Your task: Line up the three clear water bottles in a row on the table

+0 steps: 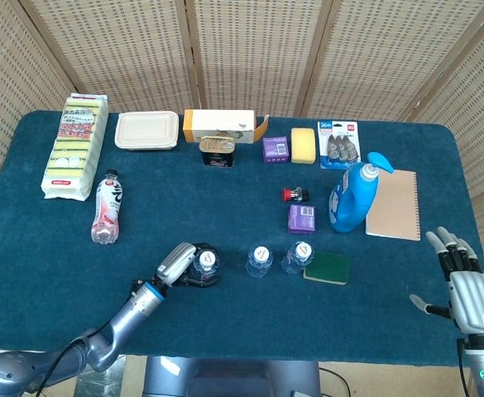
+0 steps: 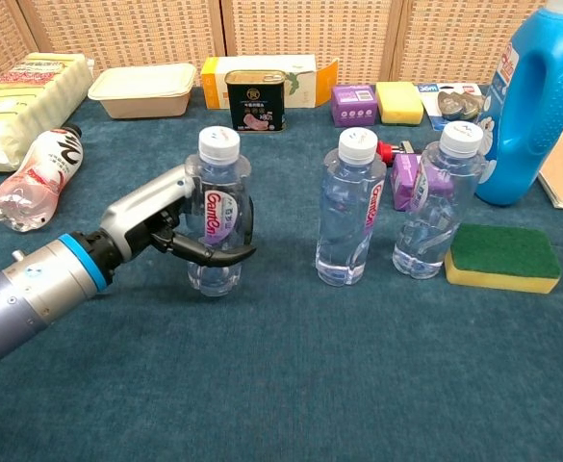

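- Fingers of the left robot hand [image 2: 170, 226] are wrapping around the leftmost clear bottle [image 2: 218, 212], gripping it at its label and keeping it upright; in the chest view its base is sitting at or just above the table [image 2: 281, 385], and I cannot tell which.
- Two other clear bottles, the middle bottle [image 2: 348, 207] and the right bottle [image 2: 437, 199], are standing upright side by side, near each other, with the held one a little further off to their left and roughly level with them.
- Just right of the right bottle, a green and yellow sponge [image 2: 502, 256] is lying flat.
- At the table's near right corner in the head view, the right robot hand [image 1: 465, 289] is hanging with fingers spread apart, holding nothing.
- Behind the bottles, a blue detergent bottle [image 2: 536, 101] is standing, and a pink drink bottle [image 2: 36, 178] is lying on its side at far left.
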{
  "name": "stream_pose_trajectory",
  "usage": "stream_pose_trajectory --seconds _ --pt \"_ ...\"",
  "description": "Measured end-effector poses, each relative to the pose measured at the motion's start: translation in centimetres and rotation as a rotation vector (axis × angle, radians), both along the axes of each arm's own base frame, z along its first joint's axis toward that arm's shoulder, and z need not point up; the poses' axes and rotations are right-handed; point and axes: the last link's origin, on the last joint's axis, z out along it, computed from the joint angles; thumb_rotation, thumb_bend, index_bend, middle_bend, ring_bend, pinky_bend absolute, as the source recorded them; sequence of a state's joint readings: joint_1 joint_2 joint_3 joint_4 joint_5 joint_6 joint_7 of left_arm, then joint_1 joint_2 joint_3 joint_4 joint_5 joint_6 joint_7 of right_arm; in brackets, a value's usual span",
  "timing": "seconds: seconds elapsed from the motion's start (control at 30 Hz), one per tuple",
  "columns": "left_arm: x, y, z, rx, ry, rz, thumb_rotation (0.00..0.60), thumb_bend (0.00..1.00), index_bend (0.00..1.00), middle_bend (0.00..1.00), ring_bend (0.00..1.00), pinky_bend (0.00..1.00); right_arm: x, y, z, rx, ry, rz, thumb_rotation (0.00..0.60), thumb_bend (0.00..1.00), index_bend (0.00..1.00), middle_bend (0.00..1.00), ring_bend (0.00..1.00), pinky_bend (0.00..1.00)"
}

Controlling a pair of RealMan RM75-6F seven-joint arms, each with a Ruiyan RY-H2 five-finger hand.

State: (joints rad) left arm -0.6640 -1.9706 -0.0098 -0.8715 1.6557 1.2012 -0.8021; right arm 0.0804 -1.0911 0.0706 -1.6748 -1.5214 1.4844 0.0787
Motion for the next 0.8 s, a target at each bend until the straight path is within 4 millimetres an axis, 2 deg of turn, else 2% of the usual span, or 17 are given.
stream_pose_trajectory --seconds 0.37,0.8 --pt "0.7 -0.1 -1.2 0.027 0.028 -0.038 0.600 0.27 0.59 0.57 0.45 0.49 0.0 0.0 0.1 0.000 0.000 -0.001 0.600 0.00 0.04 0.00 0.00 0.00" --pt "1.0 0.9 -1.3 0.065 0.014 -0.020 0.600 0.27 0.59 0.57 0.45 0.49 -0.1 0.0 0.3 0.000 -0.006 0.000 0.600 0.00 0.04 0.00 0.00 0.00"
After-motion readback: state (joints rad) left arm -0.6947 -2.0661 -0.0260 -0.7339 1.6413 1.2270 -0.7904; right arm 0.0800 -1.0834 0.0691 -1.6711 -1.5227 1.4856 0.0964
